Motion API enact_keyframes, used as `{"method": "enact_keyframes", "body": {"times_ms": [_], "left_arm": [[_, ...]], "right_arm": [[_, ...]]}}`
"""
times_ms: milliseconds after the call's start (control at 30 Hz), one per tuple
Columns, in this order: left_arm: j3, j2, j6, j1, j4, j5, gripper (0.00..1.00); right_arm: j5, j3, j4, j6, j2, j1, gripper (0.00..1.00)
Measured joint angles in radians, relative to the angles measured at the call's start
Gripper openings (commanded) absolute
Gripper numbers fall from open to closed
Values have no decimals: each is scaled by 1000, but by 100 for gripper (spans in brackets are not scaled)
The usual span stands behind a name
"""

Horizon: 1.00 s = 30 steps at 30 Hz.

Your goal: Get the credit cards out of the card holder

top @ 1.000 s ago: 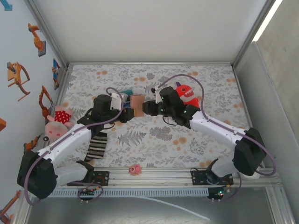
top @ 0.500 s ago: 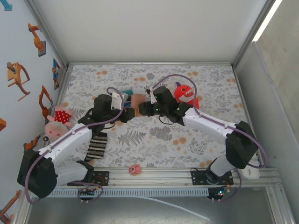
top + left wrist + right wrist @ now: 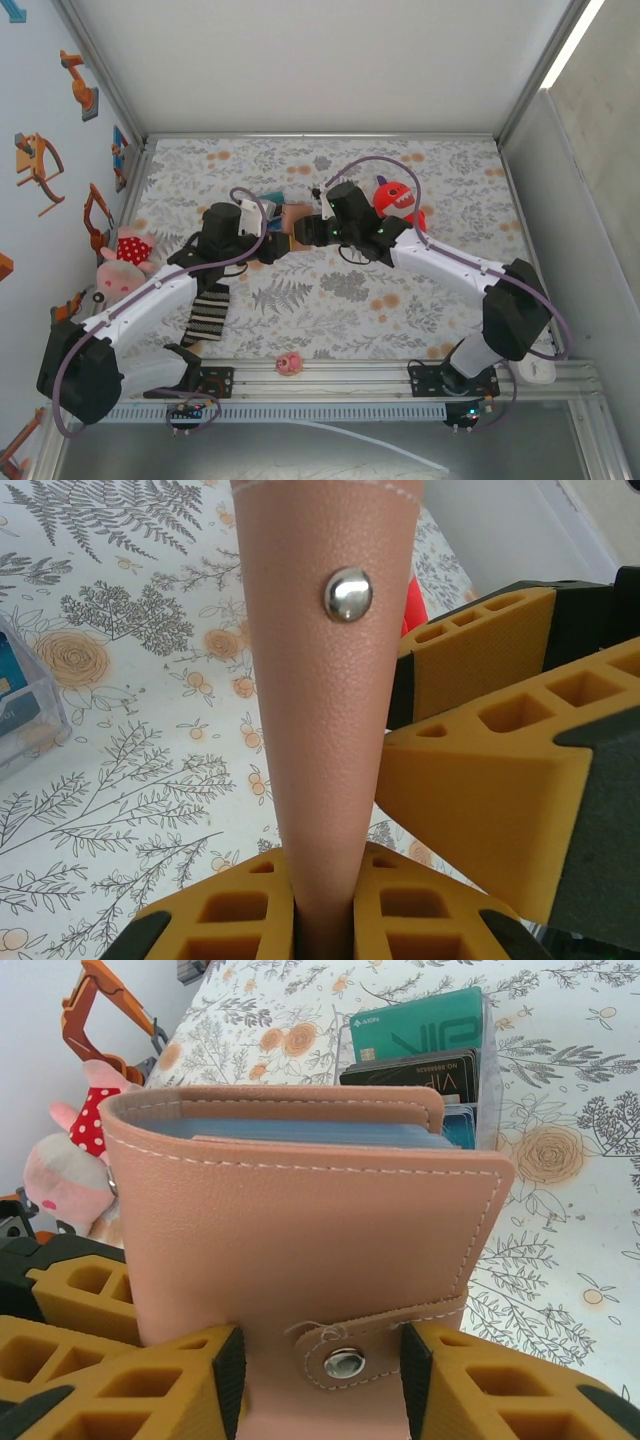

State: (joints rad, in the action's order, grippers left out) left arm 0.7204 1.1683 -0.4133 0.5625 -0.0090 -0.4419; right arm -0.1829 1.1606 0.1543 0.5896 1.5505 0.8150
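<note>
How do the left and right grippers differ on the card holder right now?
The left gripper is shut on an edge of the card holder; the right gripper stands wider, flanking the snap tab, grip unclear. The left gripper reaches in from the left, the right gripper from the right. Both have yellow fingers.

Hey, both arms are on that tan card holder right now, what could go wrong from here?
1. The left pincer clamps only a narrow edge of the card holder; a tug from the right pincer at the snap tab could pull it free.
2. The holder looks folded shut, so cards may not come out yet.
3. The clear box of cards sits close behind; a slip could knock it.
</note>
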Motion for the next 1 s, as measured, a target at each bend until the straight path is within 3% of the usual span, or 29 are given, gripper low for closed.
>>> {"method": "enact_keyframes", "body": {"times_ms": [500,1000], "left_arm": [[0,-7,-5,0,-4,9,11],[0,-18,-8,1,-6,31,10]], "right_arm": [[43,15,33,-6,11,10,16],[84,13,48,-7,-1,7,4]]}}
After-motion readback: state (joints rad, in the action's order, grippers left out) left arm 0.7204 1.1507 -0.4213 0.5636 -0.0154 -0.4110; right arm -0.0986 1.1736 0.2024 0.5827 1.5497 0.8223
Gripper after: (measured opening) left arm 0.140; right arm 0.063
